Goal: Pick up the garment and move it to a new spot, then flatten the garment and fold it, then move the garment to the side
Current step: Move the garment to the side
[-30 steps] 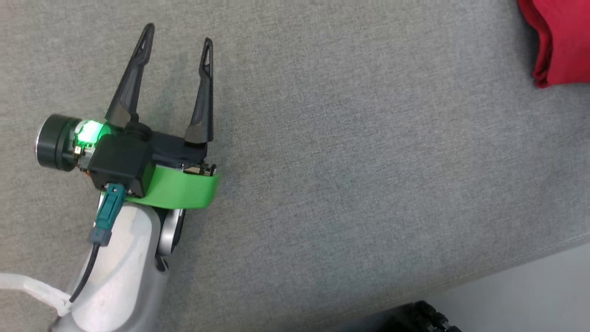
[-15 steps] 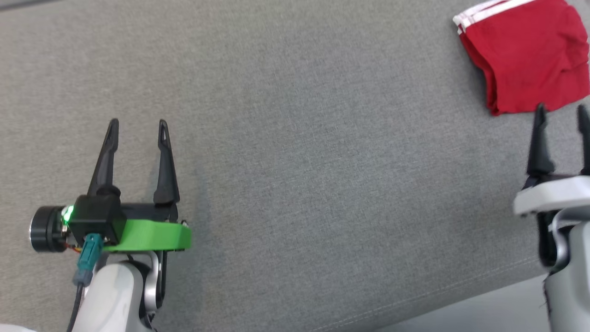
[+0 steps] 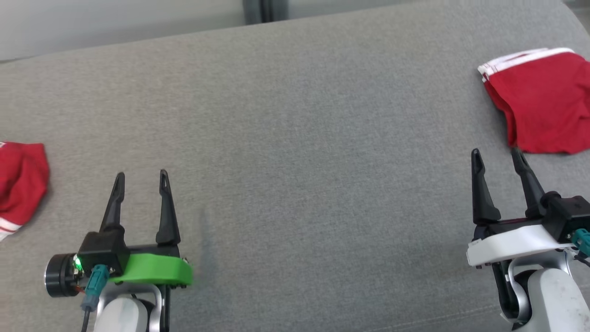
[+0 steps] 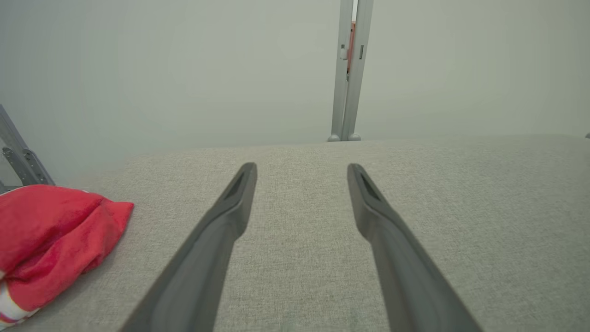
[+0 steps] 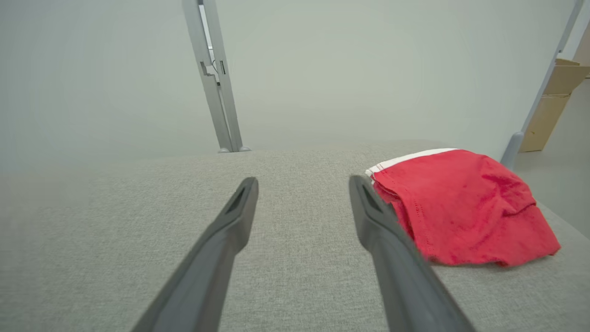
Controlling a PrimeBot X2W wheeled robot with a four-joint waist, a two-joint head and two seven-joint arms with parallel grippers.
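Grey fabric covered the tabletop (image 3: 295, 138) from edge to edge, with a pale wall and a metal post (image 3: 260, 9) behind it at 12 o'clock. You had the left gripper (image 3: 142, 174) at 7 o'clock, fingers spread wide and holding nothing, pointing toward the far edge over bare fabric. Your right gripper (image 3: 494, 151) sat at 4 o'clock, also wide and holding nothing.

One red garment (image 3: 544, 106) with white trim lay folded at 2 o'clock near the tabletop's right edge. The tip of your right gripper's outer finger reached its near hem, and you could not tell from these views whether it touched. A second red garment (image 3: 20, 180) lay crumpled at 9 o'clock, well apart from your left gripper. A cardboard box (image 5: 551, 106) stood on the floor beyond the tabletop's right side.
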